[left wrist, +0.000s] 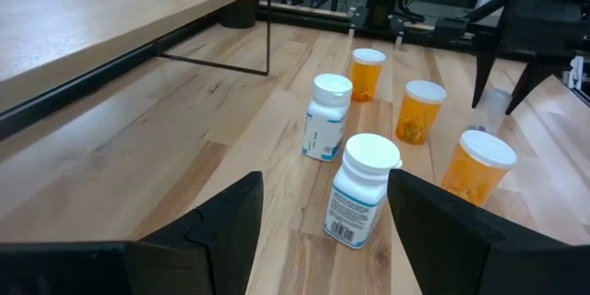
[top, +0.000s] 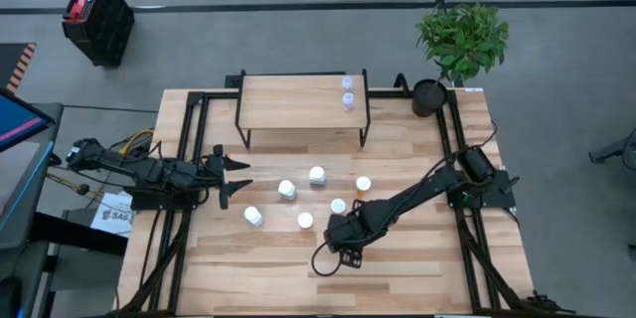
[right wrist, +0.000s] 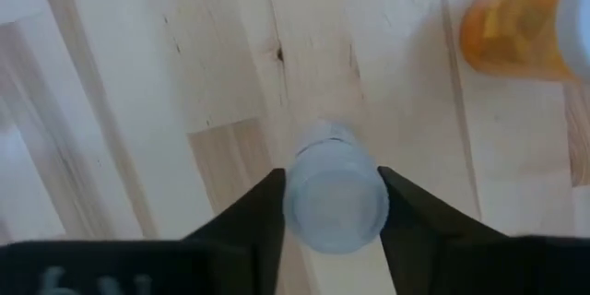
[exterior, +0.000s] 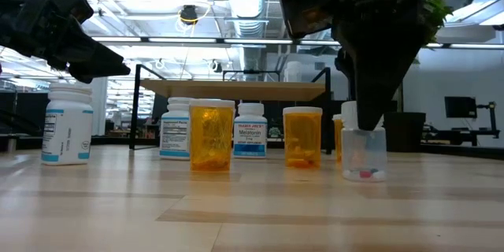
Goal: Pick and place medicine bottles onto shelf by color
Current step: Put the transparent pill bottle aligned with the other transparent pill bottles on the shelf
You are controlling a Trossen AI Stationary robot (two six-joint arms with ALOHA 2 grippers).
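Note:
A clear bluish medicine bottle (exterior: 364, 153) stands on the table right of centre, with my right gripper (right wrist: 334, 203) shut on it from above. In the high view the gripper (top: 343, 234) hides it. Three white bottles (top: 287, 189) (top: 317, 174) (top: 253, 216) and three orange bottles with white caps (top: 363, 185) (top: 338, 206) (top: 305, 221) stand on their bases around the table's middle. The shelf (top: 288, 104) stands at the far edge, with two clear bottles (top: 347, 91) upright on its top near the right end. My left gripper (top: 234, 177) hovers open at the table's left. My right gripper pinches the clear bottle's top part (right wrist: 300, 198) between its two fingers, one on each side. The fingers come from above, pointing nearly straight down. The bottle stands upright with its bottom (exterior: 364, 175) on the table.
A potted plant (top: 459, 45) stands at the table's far right corner. Black frame rails (top: 184, 139) run along the left and right sides. The nearest orange bottle (right wrist: 516, 28) stands close beside the held bottle. Bare wood lies along the table's near edge.

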